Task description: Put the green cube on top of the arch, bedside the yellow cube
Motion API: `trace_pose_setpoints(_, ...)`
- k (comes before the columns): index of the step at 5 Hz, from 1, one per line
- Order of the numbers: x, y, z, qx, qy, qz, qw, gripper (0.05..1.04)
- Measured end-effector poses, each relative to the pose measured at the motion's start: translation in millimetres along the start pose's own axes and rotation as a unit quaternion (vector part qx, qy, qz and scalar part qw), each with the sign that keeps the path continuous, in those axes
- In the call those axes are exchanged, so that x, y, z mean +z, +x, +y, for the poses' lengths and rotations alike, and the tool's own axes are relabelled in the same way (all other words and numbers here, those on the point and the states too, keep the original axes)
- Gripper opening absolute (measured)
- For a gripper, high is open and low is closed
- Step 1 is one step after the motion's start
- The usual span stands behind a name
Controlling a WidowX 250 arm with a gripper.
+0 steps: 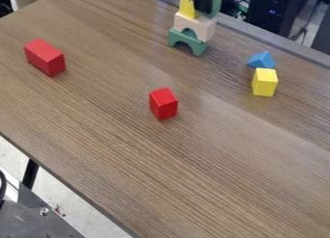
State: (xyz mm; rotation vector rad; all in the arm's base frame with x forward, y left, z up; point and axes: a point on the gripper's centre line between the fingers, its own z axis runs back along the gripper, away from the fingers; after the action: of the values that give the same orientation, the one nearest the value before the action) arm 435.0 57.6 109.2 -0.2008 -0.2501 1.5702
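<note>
The black gripper [203, 1] is at the top edge, over the stacked arches and right beside the yellow cube. Partly hidden behind it is the green cube [217, 3], above the right part of the cream arch; whether it is held cannot be told. The yellow cube [187, 7] sits on the left part of the cream arch [199, 26]. Under that, a green arch [187, 40] stands on the table.
Two red blocks lie on the wooden table [193, 169], one [44, 57] at the upper left and one [163, 104] near the middle. At the right, a yellow block [264, 83] is close to a blue triangle [262, 60].
</note>
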Motion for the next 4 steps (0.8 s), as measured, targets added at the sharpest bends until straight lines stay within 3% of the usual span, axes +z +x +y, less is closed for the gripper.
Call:
trace_pose_setpoints(1,-1.2,1.2,1.0,-0.005,0.002,0.010,0.9999,0.938)
trace_pose_setpoints(2,-1.2,3.9,1.3,-0.007,0.002,0.009,0.9999,1.003)
trace_pose_setpoints(4,-1.2,3.6,0.8,-0.015,0.000,0.011,0.9998,0.998)
